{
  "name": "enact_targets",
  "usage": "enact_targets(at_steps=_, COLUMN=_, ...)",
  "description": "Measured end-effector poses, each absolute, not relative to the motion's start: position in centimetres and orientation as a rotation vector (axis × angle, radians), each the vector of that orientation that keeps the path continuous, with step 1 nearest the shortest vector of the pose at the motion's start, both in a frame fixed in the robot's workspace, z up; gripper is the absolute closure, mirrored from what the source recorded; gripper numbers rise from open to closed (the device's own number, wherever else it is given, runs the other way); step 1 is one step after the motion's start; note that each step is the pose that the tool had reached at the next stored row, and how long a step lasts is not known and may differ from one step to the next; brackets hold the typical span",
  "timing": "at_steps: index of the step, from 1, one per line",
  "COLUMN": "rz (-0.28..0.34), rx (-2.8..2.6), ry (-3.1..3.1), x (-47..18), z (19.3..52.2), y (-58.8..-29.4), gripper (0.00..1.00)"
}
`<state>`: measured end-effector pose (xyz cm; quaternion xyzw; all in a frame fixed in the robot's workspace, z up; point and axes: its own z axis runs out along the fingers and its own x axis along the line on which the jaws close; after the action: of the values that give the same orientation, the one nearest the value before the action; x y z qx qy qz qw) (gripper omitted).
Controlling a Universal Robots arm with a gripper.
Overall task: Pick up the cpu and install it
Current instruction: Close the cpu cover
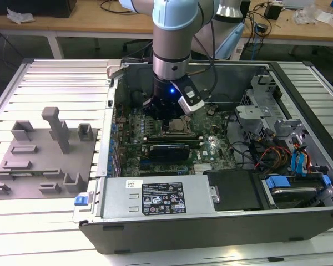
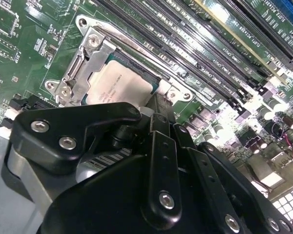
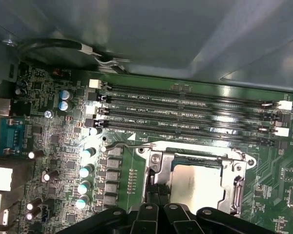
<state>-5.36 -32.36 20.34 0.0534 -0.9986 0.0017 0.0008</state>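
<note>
The cpu (image 2: 118, 84) is a flat square chip with a silvery-grey top. It lies flat inside the metal socket frame (image 2: 83, 58) on the green motherboard, and both wrist views show it (image 3: 195, 183). My gripper (image 1: 169, 113) hangs low inside the open computer case, right over the socket. In the second wrist view the gripper (image 2: 159, 105) reaches down to one edge of the cpu. The first wrist view shows the gripper's (image 3: 157, 192) dark tip beside the chip's edge. The black gripper body hides part of the cpu.
Several memory slots (image 3: 185, 114) run alongside the socket, and capacitors (image 3: 85, 170) stand near it. A power supply (image 1: 155, 197) fills the case's front. Drive bays and cables (image 1: 283, 160) crowd the exterior view's right. A grey fixture plate with blocks (image 1: 44, 149) lies left of the case.
</note>
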Motion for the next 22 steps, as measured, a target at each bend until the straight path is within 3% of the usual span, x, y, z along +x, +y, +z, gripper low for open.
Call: enact_targets(at_steps=22, rz=0.004, rx=0.168, ry=-3.144, x=-5.83, z=20.51, y=-31.79, gripper=0.89)
